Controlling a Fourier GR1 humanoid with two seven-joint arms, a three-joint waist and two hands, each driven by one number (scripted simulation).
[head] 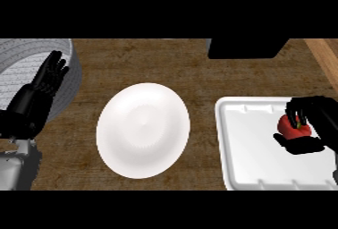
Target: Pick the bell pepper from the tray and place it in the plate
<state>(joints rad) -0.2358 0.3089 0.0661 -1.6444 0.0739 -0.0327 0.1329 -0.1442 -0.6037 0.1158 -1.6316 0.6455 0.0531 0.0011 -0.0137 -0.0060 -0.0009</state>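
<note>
A red bell pepper (291, 127) shows over the right part of the white tray (254, 147). My right hand (308, 144) is curled round it, fingers above and thumb below, hiding much of it. I cannot tell whether the pepper still touches the tray. The white plate (142, 129) lies on the wooden counter left of the tray, with nothing on it. My left hand (41, 87) rests open at the left edge, fingers straight and pointing up, far from both tray and plate.
A grey rounded object (26, 56) fills the upper left corner behind my left hand. A black block (246, 48) sits at the top, right of centre. A light wooden strip (325, 58) runs along the upper right.
</note>
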